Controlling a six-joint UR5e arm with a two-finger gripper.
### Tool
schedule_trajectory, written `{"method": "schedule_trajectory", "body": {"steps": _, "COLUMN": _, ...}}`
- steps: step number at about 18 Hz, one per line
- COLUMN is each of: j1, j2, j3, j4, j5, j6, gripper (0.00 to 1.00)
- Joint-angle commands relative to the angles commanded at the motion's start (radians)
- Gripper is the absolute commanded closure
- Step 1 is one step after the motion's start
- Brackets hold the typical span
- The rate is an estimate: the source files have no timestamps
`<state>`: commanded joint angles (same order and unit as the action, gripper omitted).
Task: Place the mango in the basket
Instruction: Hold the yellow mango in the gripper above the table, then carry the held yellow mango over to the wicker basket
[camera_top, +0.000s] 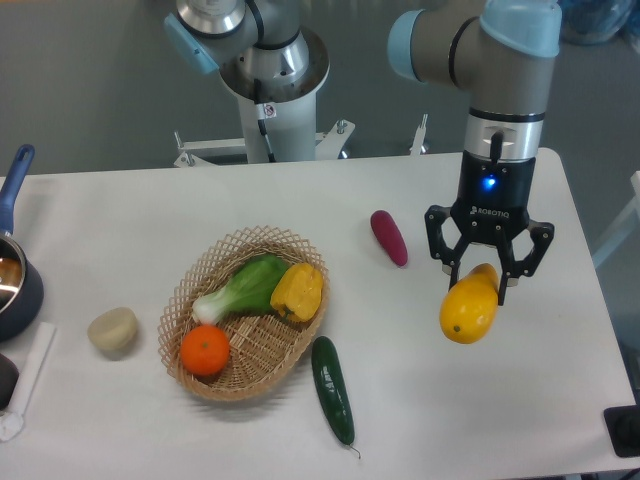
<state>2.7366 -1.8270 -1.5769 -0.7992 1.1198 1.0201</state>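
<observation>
The mango (468, 308) is a smooth yellow oval fruit with an orange-tinted upper end. My gripper (484, 281) is shut on its upper end and holds it at the right side of the table, tilted down to the left. The basket (247, 312) is an oval tan wicker basket to the left of the gripper, well apart from it. It holds a round orange (205, 350), a yellow-orange pepper (296, 291) and a green leafy vegetable (243, 286).
A purple eggplant-like piece (389, 237) lies between the basket and the gripper. A dark green cucumber (333, 388) lies by the basket's right front. A beige potato (112, 330) sits left of the basket. A blue pot (14, 280) stands at the left edge.
</observation>
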Motion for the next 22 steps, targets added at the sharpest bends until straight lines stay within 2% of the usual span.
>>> {"method": "schedule_trajectory", "body": {"steps": 9, "j1": -0.002, "j2": 0.0, "j3": -0.006, "j4": -0.002, "j5": 0.003, "j6": 0.0, "gripper": 0.67}}
{"method": "schedule_trajectory", "body": {"steps": 14, "j1": -0.017, "j2": -0.002, "j3": -0.014, "j4": -0.005, "j5": 0.026, "j6": -0.072, "gripper": 0.67}}
{"method": "schedule_trajectory", "body": {"steps": 22, "j1": -0.213, "j2": -0.048, "j3": -0.021, "j4": -0.008, "j5": 0.196, "j6": -0.374, "gripper": 0.67}}
